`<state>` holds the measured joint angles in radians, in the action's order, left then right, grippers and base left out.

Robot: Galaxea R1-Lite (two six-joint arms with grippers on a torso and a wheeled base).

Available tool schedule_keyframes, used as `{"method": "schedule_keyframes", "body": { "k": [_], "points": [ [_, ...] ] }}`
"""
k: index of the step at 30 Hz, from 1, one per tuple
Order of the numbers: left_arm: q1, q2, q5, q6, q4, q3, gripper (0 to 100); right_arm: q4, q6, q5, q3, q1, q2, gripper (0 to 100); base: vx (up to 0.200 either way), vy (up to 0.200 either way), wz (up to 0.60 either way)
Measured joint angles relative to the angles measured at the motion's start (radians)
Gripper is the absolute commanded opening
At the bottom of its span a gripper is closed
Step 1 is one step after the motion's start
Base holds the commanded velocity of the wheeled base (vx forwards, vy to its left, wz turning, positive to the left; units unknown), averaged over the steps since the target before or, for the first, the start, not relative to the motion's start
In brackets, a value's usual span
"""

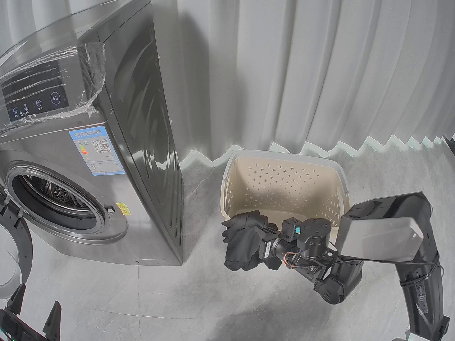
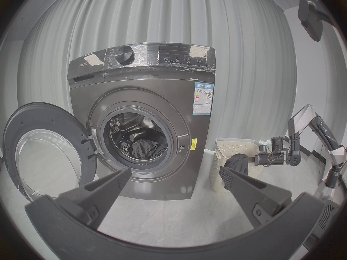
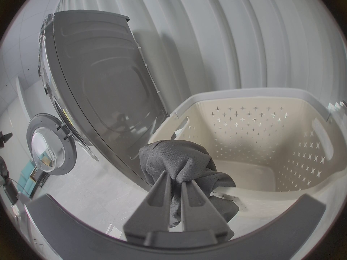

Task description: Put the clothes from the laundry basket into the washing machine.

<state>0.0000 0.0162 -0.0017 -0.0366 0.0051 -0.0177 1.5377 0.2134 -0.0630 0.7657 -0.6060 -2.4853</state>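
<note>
While the left tool (image 2: 174, 170) gapes empty, the slanting right tool (image 3: 176, 179) clamps a dark garment (image 3: 180, 157) by the laundry basket (image 3: 260, 92).

Washing machine (image 2: 144, 91) with dark garment (image 2: 146, 149) inside, left gripper (image 2: 174, 170) before it, fingers (image 2: 105, 190) wide apart

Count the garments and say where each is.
2. One dark garment hangs from the right claw at the laundry basket's rim; another garment lies in the washing machine drum. More may hide there.
</note>
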Motion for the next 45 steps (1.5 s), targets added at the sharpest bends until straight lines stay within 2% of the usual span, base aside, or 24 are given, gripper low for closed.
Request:
{"method": "schedule_keyframes", "body": {
  "k": [10,19,23,27,33,35,39,45],
  "points": [
    [0.000,0.000,0.000,0.000,0.000,0.000,100,0.004,-0.007,-0.011,-0.141,-0.013,0.251,0,0.000,0.000,0.00],
    [0.000,0.000,0.000,0.000,0.000,0.000,100,0.003,-0.015,-0.065,-0.292,-0.055,0.539,0,0.000,0.000,0.00],
    [0.000,0.000,0.000,0.000,0.000,0.000,100,-0.016,-0.039,-0.074,-0.353,-0.058,0.658,0,0.000,0.000,0.00],
    [0.000,0.000,0.000,0.000,0.000,0.000,100,-0.111,-0.070,-0.078,-0.381,-0.038,0.754,0,0.000,0.000,0.00],
    [0.000,0.000,0.000,-0.001,0.000,0.000,100,-0.333,-0.103,-0.083,-0.381,0.015,0.894,0,0.000,0.000,0.00],
    [0.000,0.000,0.000,-0.001,0.000,0.000,100,-0.394,-0.108,-0.105,-0.378,0.025,0.942,0,0.000,0.000,0.00],
    [0.000,0.000,0.000,-0.001,0.000,0.000,100,-0.462,-0.115,-0.188,-0.372,0.038,1.030,0,0.000,0.000,0.00],
    [-0.001,0.000,0.000,-0.003,0.000,0.000,100,-0.470,-0.117,-0.208,-0.375,0.050,1.083,0,-0.200,0.000,0.00]
  ]
}}
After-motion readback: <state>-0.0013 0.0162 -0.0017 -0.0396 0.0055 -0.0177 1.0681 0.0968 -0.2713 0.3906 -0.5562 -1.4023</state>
